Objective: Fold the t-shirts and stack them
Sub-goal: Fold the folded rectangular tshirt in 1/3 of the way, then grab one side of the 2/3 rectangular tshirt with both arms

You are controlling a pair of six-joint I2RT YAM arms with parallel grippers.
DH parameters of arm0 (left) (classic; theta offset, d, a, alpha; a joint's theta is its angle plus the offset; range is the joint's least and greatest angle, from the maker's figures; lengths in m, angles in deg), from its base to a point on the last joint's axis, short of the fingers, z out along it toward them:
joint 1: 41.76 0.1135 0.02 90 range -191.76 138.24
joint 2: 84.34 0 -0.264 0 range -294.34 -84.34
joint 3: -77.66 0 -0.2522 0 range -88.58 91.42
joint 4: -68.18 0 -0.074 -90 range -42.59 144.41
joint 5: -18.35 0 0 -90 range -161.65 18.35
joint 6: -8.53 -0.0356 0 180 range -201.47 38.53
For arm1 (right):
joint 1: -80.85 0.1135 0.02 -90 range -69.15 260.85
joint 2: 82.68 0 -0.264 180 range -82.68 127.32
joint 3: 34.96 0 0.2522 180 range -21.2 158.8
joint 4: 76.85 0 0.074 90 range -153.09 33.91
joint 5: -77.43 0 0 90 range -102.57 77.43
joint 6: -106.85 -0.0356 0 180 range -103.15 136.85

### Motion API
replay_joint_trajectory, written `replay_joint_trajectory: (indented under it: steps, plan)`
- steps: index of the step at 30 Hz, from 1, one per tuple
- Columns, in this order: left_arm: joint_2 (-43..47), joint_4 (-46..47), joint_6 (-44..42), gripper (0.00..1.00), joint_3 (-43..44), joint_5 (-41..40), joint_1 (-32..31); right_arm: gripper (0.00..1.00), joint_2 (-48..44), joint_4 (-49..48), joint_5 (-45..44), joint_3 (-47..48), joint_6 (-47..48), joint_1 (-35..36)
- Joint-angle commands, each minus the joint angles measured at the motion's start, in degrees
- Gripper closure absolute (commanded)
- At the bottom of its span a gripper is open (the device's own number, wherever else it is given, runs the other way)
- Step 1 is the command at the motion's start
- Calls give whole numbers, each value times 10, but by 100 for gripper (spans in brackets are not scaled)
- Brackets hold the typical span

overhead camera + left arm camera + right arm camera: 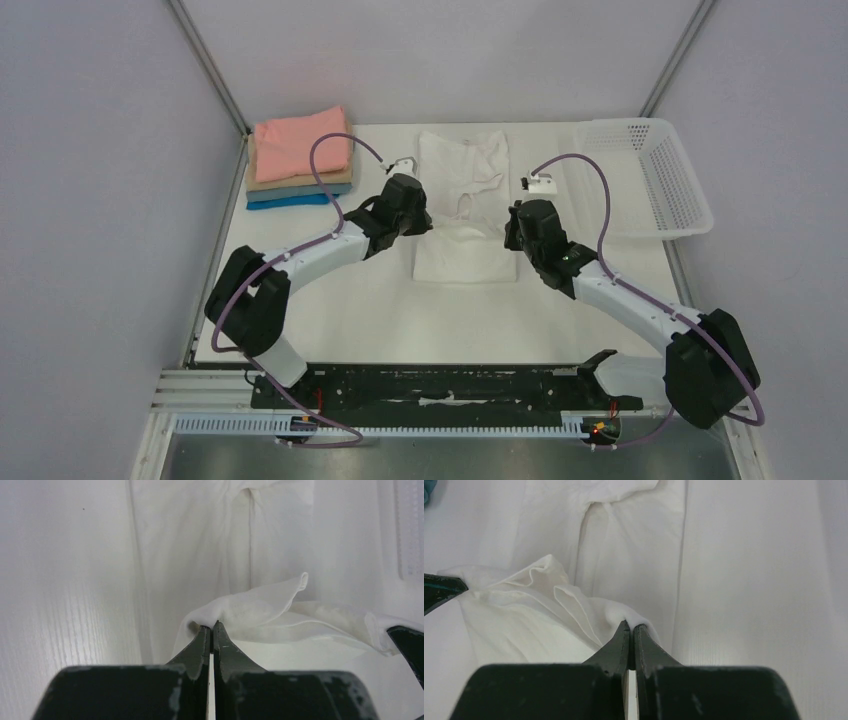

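step: mid-fold | left gripper (212,628) clamped on a bunched edge of the white t-shirt (465,165); right gripper (630,626) pinches the opposite edge, so I can carry both sides over evenly | shirt lies between both grippers; folded stack (298,160) waits far-left

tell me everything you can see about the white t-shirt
The white t-shirt is thin, wrinkly cloth lying lengthwise on the middle of the table, sides apparently folded in. Across its middle the cloth is bunched and raised, where the left hand and the right hand are each shut on a pinched fold of it.
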Motion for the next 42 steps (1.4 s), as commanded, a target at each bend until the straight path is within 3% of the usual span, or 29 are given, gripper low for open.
replay_joint_trajectory:
  steps: [1, 13, 17, 19, 21, 23, 24, 25, 26, 29, 30, 36, 42]
  plan:
    - [-38, 34, -36, 98, 43, 36, 35, 100, 51, -78, 36, 49, 29, -29]
    - [-180, 80, -50, 98, 124, 134, 101, 100, 188, -177, 84, 83, 52, -92]
    - [-211, 93, -47, 86, 134, 144, 115, 100, 240, -194, 113, 102, 39, -109]
    - [-225, 93, -48, 86, 146, 152, 119, 97, 261, -207, 123, 108, 35, -114]
    - [-233, 90, -49, 79, 158, 158, 122, 86, 283, -207, 135, 124, 36, -120]
    - [-230, 89, -48, 65, 165, 157, 124, 73, 297, -201, 145, 142, 39, -126]
    - [-223, 86, -49, 49, 168, 156, 124, 67, 301, -196, 150, 152, 42, -130]
    - [-215, 80, -48, 30, 169, 153, 124, 52, 302, -191, 153, 158, 46, -131]
    - [-202, 78, -48, 22, 167, 154, 124, 37, 300, -181, 153, 165, 48, -133]
    - [-154, 85, -36, 21, 129, 165, 124, 5, 273, -156, 156, 159, 58, -132]
    - [-138, 87, -31, 20, 109, 172, 121, 2, 254, -153, 159, 143, 57, -133]
    - [-32, 99, -4, 19, -45, 168, 103, 2, 111, -163, 158, -18, 19, -132]
    - [-21, 83, 2, 18, -108, 167, 66, 2, 27, -192, 243, -137, -9, -132]
